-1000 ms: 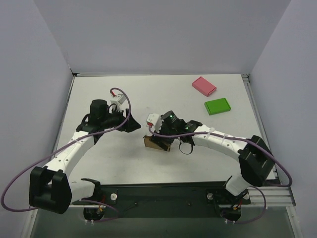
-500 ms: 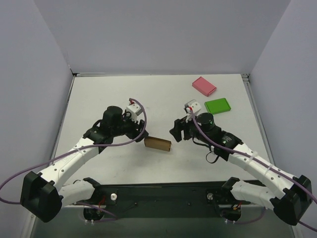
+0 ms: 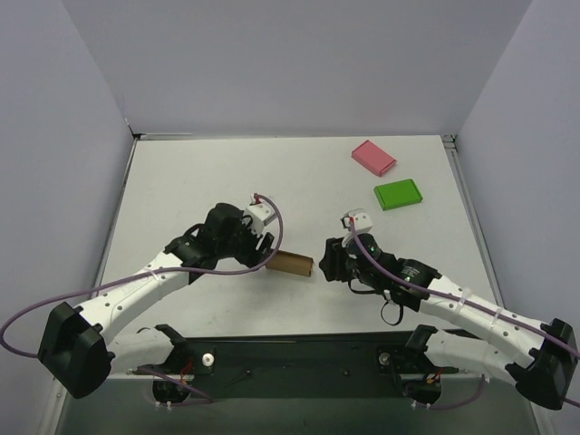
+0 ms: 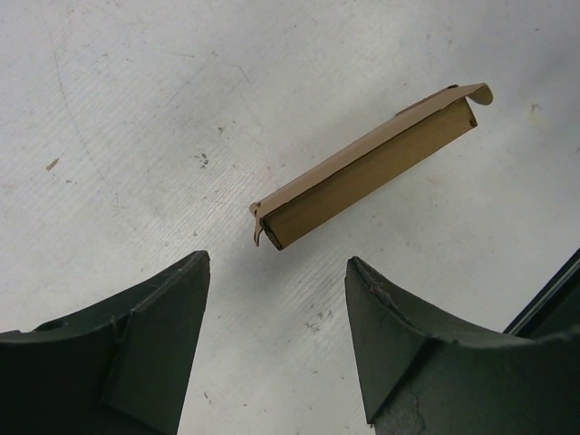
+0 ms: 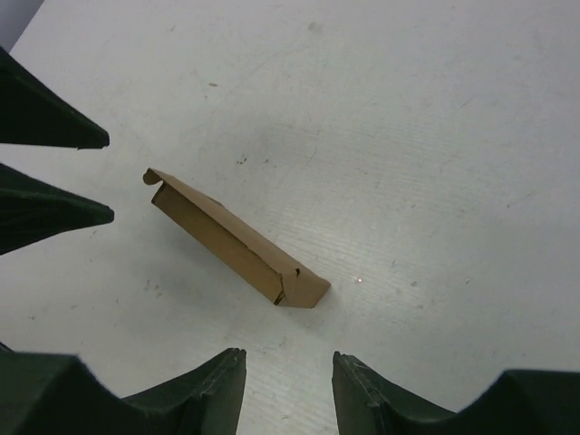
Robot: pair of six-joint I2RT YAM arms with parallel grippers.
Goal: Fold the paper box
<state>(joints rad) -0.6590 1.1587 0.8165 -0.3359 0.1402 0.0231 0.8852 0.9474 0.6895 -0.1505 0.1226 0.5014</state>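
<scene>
The paper box (image 3: 290, 264) is a slim brown cardboard box lying free on the white table, with small end flaps standing ajar. It also shows in the left wrist view (image 4: 367, 172) and the right wrist view (image 5: 231, 237). My left gripper (image 3: 265, 251) sits just left of the box's left end, open, with only bare table between its jaws (image 4: 276, 263). My right gripper (image 3: 327, 258) hovers a little right of the box's right end, also open and holding nothing (image 5: 288, 355). The left gripper's fingers (image 5: 63, 210) show beyond the box's far end.
A pink flat box (image 3: 373, 157) and a green flat box (image 3: 398, 194) lie at the back right. Grey walls close in the table on three sides. The black mounting rail (image 3: 299, 349) runs along the near edge.
My right gripper has left the box, swung away to the right and narrowed its jaws. My left arm has moved right, up to the box's left end.
</scene>
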